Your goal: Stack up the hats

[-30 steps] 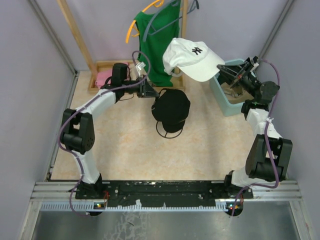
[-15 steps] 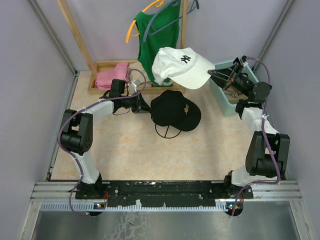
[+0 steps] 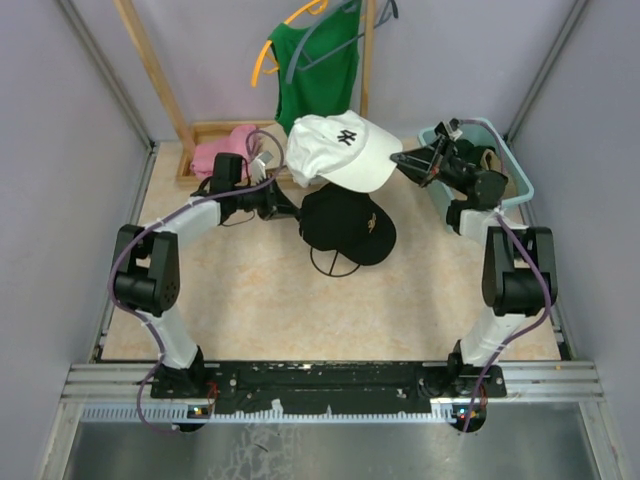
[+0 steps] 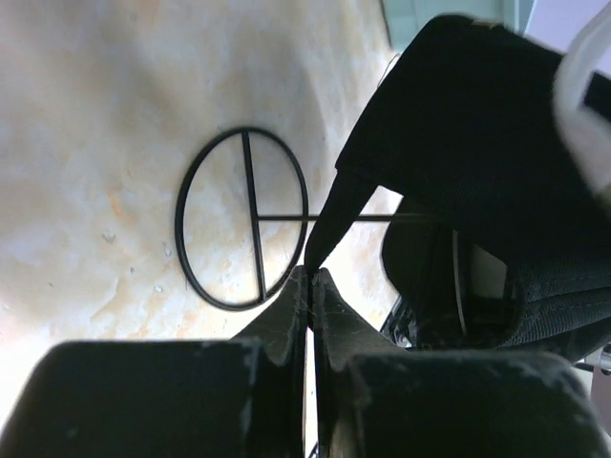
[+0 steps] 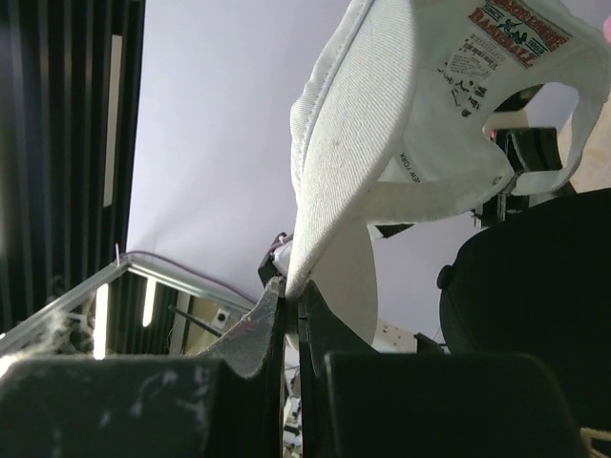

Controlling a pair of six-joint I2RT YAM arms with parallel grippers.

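Observation:
A white cap (image 3: 335,150) with a dark emblem hangs in the air over the back of a black cap with a gold emblem (image 3: 350,225), which sits on a wire stand. My right gripper (image 3: 405,160) is shut on the white cap's brim (image 5: 329,191), and the jaws pinch its edge (image 5: 291,286). My left gripper (image 3: 290,208) is shut on the black cap's left edge. In the left wrist view the black fabric (image 4: 477,143) runs down into the closed jaws (image 4: 313,275). The second black cap is not visible. Something tan (image 3: 488,160) shows inside the bin.
A teal bin (image 3: 515,165) stands at the back right behind my right gripper. A pink cloth (image 3: 222,150) lies in a wooden rack base at the back left. A green shirt (image 3: 315,70) hangs on an orange hanger. A black wire cap stand (image 4: 243,219) is on the table.
My right gripper has carried the white cap left and lower, over the black cap. My left gripper shifted down and left, and the black cap now lies with its emblem up.

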